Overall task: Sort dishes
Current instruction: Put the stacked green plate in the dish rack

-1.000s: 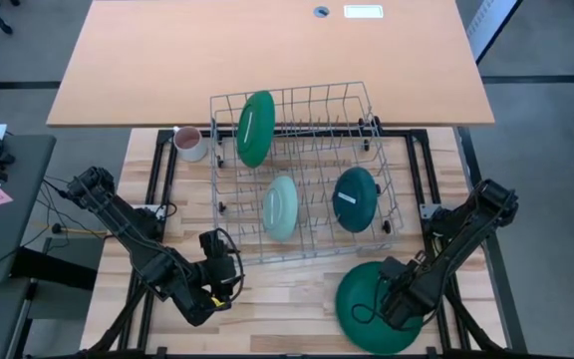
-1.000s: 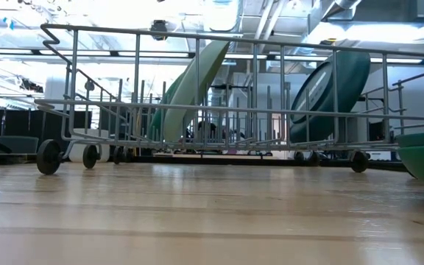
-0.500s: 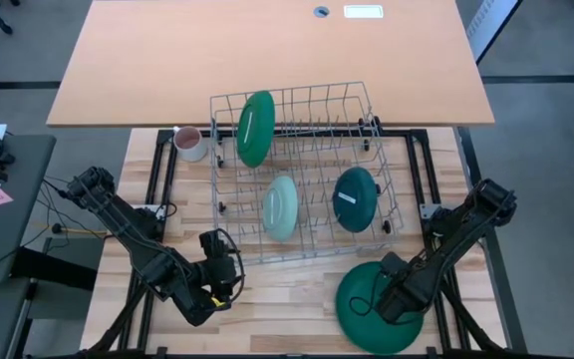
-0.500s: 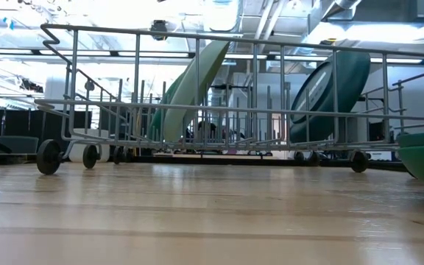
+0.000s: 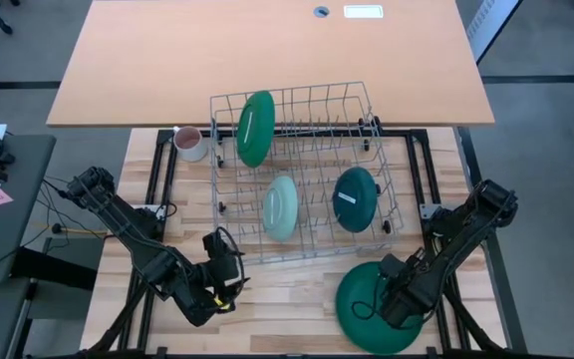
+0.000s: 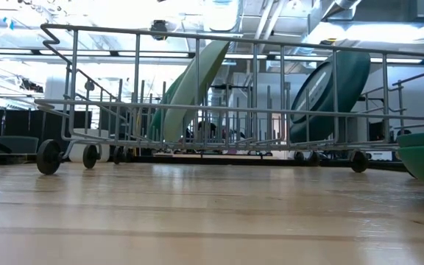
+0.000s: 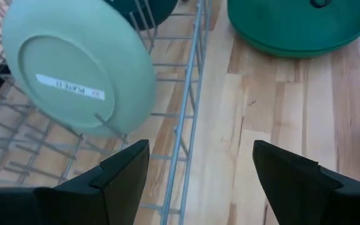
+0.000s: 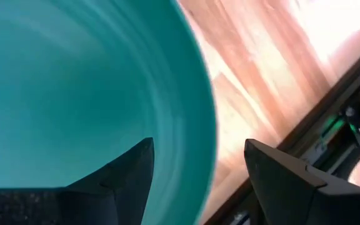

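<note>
Currently right gripper (image 5: pixel 395 302) spread over green plate stack (image 5: pixel 359 304) on table, rim between fingers, likely lining up a pinch | left gripper (image 5: pixel 223 271) spread, idle beside rack (image 5: pixel 392 214) | mint plate (image 5: pixel 280 207), teal plate (image 5: pixel 355 199), green plate (image 5: pixel 255 128) upright in slots

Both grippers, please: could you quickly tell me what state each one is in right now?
Left gripper: open, empty, beside the dish rack.
Right gripper: open, over the rim of the stacked green plates, holding nothing.
</note>
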Available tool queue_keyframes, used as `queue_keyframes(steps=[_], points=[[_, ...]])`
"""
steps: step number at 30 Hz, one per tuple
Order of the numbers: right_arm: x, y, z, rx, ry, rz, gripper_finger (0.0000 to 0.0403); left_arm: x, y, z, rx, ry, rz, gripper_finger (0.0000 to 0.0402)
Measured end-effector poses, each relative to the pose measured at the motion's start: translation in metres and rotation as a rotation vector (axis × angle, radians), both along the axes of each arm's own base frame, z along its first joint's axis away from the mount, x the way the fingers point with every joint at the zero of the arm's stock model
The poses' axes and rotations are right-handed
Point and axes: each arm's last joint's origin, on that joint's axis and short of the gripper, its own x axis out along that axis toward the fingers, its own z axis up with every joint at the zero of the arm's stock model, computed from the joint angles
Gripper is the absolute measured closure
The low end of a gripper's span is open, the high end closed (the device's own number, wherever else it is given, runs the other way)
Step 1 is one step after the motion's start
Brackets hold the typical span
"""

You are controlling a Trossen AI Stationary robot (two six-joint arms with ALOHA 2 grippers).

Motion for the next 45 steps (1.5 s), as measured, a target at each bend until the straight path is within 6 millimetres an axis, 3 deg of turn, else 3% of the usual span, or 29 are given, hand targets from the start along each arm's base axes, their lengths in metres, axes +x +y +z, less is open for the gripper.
queue_keyframes(steps=[7, 14, 19, 31, 45], points=[[-0.008, -0.005, -0.022, 0.009, 0.005, 0.01, 0.0147, 0.003, 0.003, 0.001, 0.092, 0.011, -0.037, 0.0123], [-0.009, -0.006, -0.025, 0.029, 0.015, 0.006, 0.0154, 0.01, 0.013, 0.001, 0.117, 0.018, -0.013, 0.0123], [-0.009, -0.006, -0.025, 0.027, 0.027, 0.003, 0.0193, 0.012, 0.015, 0.001, 0.128, 0.022, -0.01, 0.0123], [-0.013, -0.008, -0.023, 0.025, 0.092, -0.009, 0.0331, 0.012, 0.015, 0.001, 0.095, 0.008, 0.015, 0.0123], [-0.016, -0.013, -0.021, 0.014, 0.182, 0.039, 0.0352, 0.012, 0.015, 0.001, 0.086, 0.002, 0.021, 0.0123]])
